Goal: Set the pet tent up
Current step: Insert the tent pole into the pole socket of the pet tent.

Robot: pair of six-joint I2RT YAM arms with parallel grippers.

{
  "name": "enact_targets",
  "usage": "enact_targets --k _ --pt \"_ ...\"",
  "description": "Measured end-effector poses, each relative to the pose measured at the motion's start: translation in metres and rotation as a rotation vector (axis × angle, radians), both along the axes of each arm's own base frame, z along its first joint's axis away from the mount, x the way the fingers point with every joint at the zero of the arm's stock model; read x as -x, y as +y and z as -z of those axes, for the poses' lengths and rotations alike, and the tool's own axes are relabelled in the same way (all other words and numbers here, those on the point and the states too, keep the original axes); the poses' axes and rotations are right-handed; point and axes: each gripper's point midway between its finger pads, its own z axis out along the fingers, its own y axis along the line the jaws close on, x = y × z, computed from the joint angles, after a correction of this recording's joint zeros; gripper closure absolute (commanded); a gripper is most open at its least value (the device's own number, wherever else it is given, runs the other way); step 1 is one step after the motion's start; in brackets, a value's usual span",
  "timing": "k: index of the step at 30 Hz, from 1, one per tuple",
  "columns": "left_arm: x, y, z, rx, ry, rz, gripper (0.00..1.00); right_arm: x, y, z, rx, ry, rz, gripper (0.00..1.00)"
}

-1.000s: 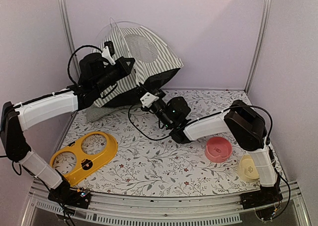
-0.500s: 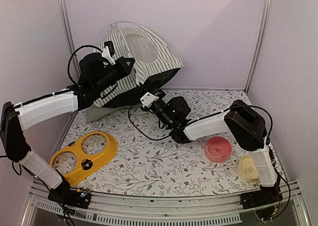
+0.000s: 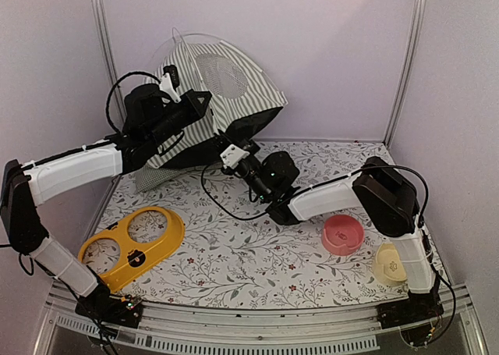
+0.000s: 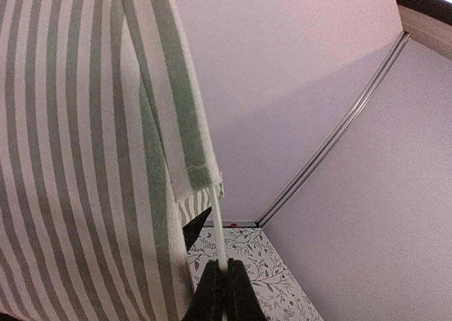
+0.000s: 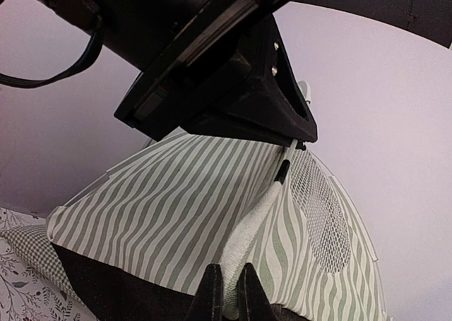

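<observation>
The pet tent (image 3: 234,86) stands half raised against the back wall, green-and-white striped with a round mesh panel (image 3: 221,74). My left gripper (image 3: 204,99) is at its left side. In the left wrist view the left gripper (image 4: 225,282) is shut on a thin white pole (image 4: 218,229) that comes out of the striped fabric (image 4: 78,159). My right gripper (image 3: 236,142) is at the tent's lower front. In the right wrist view the right gripper (image 5: 229,286) is shut on a white fabric sleeve (image 5: 254,236) running up the tent wall.
A green checked cushion (image 3: 152,180) lies under the tent's left edge. A yellow two-hole bowl holder (image 3: 132,246) sits at the front left. A pink bowl (image 3: 343,235) and a cream bowl (image 3: 390,264) sit at the front right. Walls close in the back and sides.
</observation>
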Motion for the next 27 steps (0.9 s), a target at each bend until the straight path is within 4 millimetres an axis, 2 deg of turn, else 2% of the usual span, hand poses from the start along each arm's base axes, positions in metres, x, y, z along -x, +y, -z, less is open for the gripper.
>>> enact_targets --k 27 --pt "-0.0022 0.0052 0.0098 0.001 -0.001 -0.011 1.0 -0.0032 0.0017 0.0041 0.02 0.038 -0.008 1.0"
